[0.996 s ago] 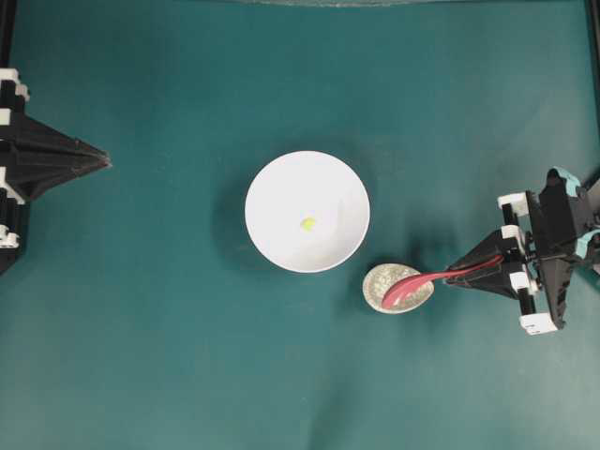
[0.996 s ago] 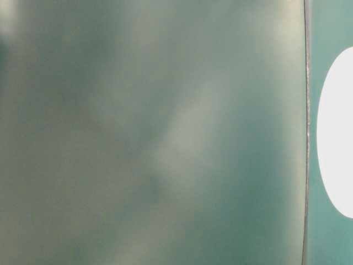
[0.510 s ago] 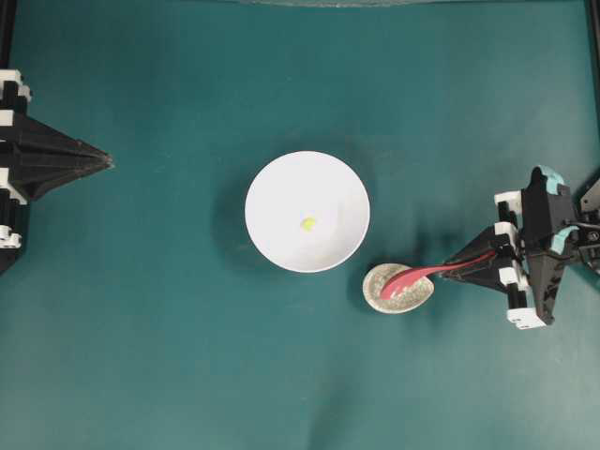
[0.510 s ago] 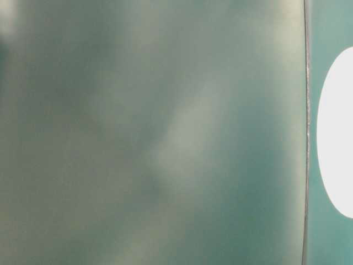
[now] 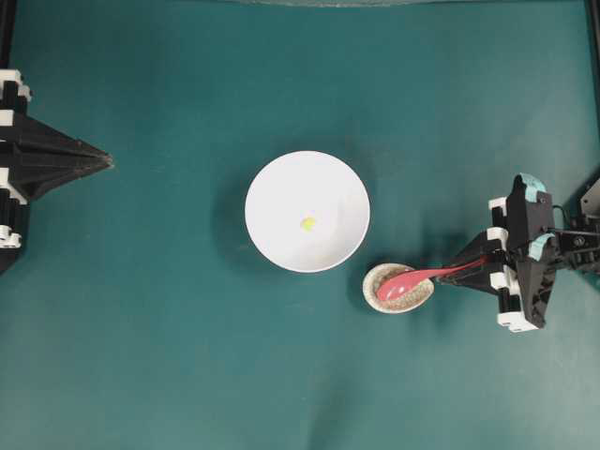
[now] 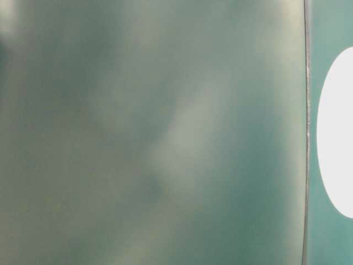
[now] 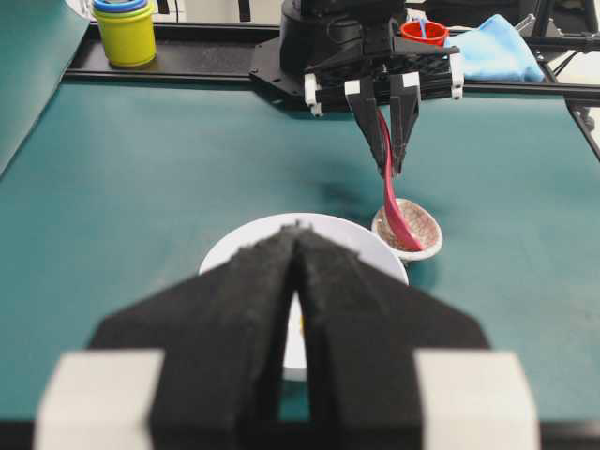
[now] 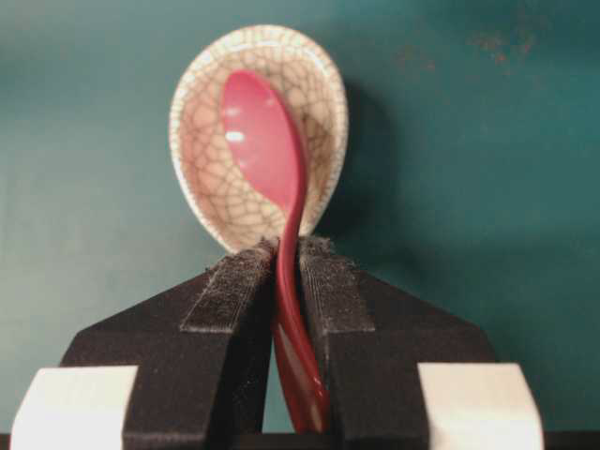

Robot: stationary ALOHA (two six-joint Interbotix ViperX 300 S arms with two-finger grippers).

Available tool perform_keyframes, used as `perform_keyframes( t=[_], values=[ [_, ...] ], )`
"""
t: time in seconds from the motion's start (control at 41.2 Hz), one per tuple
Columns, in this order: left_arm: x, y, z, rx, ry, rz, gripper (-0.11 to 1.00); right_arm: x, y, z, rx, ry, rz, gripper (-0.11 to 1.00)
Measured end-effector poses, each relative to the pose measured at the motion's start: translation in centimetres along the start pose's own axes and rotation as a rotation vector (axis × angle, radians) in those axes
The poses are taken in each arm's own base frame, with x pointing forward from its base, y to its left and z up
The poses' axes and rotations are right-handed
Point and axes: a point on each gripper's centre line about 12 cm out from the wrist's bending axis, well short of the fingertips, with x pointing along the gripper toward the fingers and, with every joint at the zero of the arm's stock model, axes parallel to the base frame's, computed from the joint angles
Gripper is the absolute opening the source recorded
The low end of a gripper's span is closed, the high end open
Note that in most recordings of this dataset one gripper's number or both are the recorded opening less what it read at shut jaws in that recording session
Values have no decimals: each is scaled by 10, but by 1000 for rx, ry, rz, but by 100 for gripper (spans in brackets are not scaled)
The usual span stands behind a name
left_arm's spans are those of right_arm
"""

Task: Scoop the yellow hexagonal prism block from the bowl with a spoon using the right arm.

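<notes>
The yellow hexagonal prism block (image 5: 307,224) lies near the middle of the white bowl (image 5: 272,187), which stands at the table's centre. My right gripper (image 5: 452,273) is shut on the handle of the pink-red spoon (image 5: 417,277), to the right of the bowl. In the right wrist view both pads press the handle at the gripper (image 8: 289,246), and the spoon (image 8: 262,141) has its scoop over a speckled spoon rest (image 8: 202,178). My left gripper (image 5: 108,162) stands shut and holds nothing at the far left, well away from the bowl (image 7: 375,248).
The speckled spoon rest (image 5: 386,298) sits just off the bowl's lower right rim. Beyond the table's far edge in the left wrist view are stacked yellow cups (image 7: 125,33), a red container (image 7: 422,31) and a blue cloth (image 7: 497,47). The table-level view is blurred.
The right arm has shifted a little to the left and turned at the wrist, still gripping the spoon. The spoon rest has not moved. The left arm has not moved.
</notes>
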Motion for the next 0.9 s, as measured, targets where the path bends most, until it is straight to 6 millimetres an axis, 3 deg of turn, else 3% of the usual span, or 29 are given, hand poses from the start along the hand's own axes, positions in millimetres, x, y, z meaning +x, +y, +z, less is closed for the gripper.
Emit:
perform_keyframes(
  t=[0.17,0.364,0.462,0.899],
  values=[
    [0,0,1,1,-2,1,3,0,-1,0,6,1,-4,24],
    [0,0,1,1,-2,1,3,0,-1,0,8,-1,-4,49],
    [0,0,0,2,0,0,3,0,-1,0,8,1,-4,56],
    [0,0,0,0,2,2,3,0,0,4,0,-33,-2,56]
  ],
)
